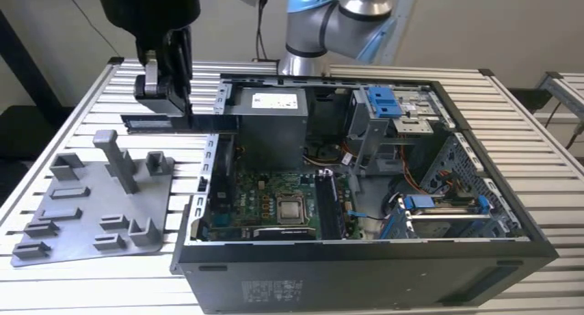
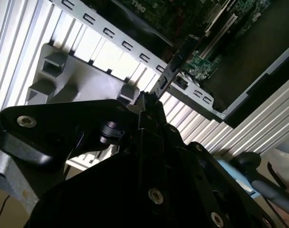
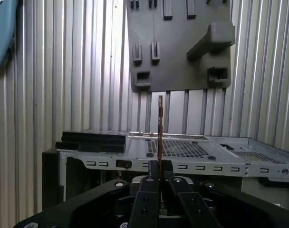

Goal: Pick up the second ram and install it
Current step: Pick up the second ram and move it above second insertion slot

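The black gripper (image 1: 168, 108) hangs down over the table (image 1: 73, 103), on the exterior view's left, just beside the open computer case (image 1: 365, 267). Its two fingers (image 3: 153, 172) are pressed together on the second ram (image 1: 182, 122), one finger on each flat side, so the stick is pinched between them. The second ram is held up in the air above the table. In the exterior view its long side lies level, like a little ruler. It runs from the exterior view's left to the exterior view's right. The gripper holds it near its middle, and the right end points at the case and reaches the case's side wall. The stick stands on its thin edge, with one flat face turned toward that camera. In the first wrist view the stick (image 3: 160, 128) is seen from its thin edge, so it looks like a thin line coming out from between the fingers. The grey plate (image 3: 178, 52) is seen beyond it. In the second wrist view the stick (image 2: 175, 64) reaches out from the gripper toward the case. The grey plate has posts on it and lies flat on the table, near the case. A green board (image 1: 273, 202) lies on the floor of the case. The arm (image 1: 333, 28) stands behind the case.
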Controlling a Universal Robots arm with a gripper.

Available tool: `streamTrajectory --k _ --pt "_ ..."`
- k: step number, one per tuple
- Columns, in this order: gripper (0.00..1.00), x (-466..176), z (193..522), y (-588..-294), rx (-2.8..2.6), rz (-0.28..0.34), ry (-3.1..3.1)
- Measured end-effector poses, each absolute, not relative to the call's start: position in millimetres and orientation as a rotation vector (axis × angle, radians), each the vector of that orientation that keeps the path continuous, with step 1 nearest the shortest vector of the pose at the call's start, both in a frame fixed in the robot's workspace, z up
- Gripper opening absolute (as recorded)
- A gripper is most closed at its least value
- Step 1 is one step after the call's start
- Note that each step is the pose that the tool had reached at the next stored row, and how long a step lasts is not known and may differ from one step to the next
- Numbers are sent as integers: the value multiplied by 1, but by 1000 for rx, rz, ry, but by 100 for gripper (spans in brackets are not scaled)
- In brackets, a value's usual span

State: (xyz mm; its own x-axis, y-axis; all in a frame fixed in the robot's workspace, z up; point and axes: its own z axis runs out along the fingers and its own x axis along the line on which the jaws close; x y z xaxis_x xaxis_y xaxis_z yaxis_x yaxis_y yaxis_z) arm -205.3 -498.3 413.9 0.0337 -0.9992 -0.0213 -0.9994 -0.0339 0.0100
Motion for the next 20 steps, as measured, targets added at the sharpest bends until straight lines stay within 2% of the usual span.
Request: streamTrajectory --k 20 --pt "14 -138 414 -498 -2254 36 2179"
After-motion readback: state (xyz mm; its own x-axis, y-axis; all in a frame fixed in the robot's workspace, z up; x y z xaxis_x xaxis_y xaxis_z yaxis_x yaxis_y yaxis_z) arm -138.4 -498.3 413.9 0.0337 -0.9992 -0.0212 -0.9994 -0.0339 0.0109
